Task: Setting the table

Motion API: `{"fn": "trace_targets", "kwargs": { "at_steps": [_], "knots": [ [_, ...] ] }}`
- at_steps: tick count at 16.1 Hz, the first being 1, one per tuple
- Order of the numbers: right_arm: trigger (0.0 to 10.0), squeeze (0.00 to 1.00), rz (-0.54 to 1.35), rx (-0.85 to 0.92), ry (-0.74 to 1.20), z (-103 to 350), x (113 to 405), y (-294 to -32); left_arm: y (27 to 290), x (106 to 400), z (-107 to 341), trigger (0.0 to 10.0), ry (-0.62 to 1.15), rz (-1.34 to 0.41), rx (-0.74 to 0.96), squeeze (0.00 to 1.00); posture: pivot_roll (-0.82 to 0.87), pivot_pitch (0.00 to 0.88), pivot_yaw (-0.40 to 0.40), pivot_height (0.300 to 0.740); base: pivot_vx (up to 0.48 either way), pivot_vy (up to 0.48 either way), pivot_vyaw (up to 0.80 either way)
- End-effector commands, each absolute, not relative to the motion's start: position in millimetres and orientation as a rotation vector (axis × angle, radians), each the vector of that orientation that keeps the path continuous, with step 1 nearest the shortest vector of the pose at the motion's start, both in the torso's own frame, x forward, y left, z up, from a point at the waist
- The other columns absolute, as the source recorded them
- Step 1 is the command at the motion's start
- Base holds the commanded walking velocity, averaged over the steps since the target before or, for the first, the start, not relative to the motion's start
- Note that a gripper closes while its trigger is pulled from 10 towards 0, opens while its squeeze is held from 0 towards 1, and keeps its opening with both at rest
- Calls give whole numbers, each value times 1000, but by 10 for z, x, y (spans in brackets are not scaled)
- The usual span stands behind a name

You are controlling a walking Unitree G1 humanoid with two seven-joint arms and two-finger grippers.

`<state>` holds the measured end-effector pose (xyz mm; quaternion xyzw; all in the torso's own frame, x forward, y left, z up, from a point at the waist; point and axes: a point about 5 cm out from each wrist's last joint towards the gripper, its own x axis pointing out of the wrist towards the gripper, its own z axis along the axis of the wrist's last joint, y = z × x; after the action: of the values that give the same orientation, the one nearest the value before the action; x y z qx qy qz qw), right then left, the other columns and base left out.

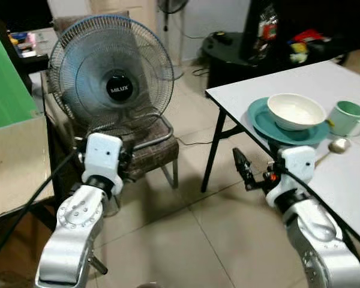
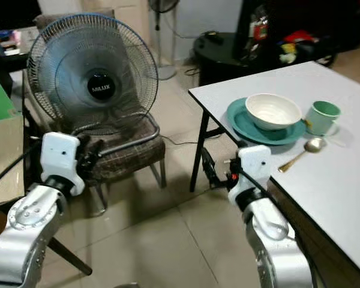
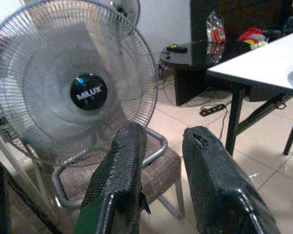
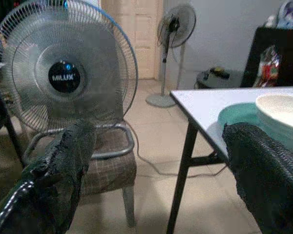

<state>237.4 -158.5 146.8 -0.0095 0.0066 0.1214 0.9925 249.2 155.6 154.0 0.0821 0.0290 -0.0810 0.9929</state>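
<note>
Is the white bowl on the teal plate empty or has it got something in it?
Empty. The head views show the bowl upright on the plate, its white inside bare down to the bottom.

I see a white bowl [image 1: 296, 111] on a teal plate [image 1: 261, 122], green cup [image 1: 347, 117] beside, spoon [image 1: 337, 146] just in front, all on the white tabletop [image 1: 348, 180].

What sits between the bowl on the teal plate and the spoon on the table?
Nothing. In the right eye view the white bowl sits on the teal plate, then comes bare white table up to the spoon. The green cup stands off to the side.
</note>
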Motion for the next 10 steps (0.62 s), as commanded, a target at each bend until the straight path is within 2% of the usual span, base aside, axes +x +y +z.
{"fn": "trace_targets", "kwargs": {
  "at_steps": [1,4,10],
  "knots": [
    [10000,992,237,-19,15,1463,2389,-1611,1523,2507,1563,10000,46,-173,163,0,99,0,40,740,0,319,0],
    [10000,992,240,-7,7,1477,2443,-1604,1523,2517,1585,10000,36,-170,167,0,110,0,40,740,0,322,0],
    [10000,992,263,3,12,1455,2436,-1558,1542,2514,1587,10000,38,-168,174,0,113,0,43,740,0,322,759]
  ]
}}
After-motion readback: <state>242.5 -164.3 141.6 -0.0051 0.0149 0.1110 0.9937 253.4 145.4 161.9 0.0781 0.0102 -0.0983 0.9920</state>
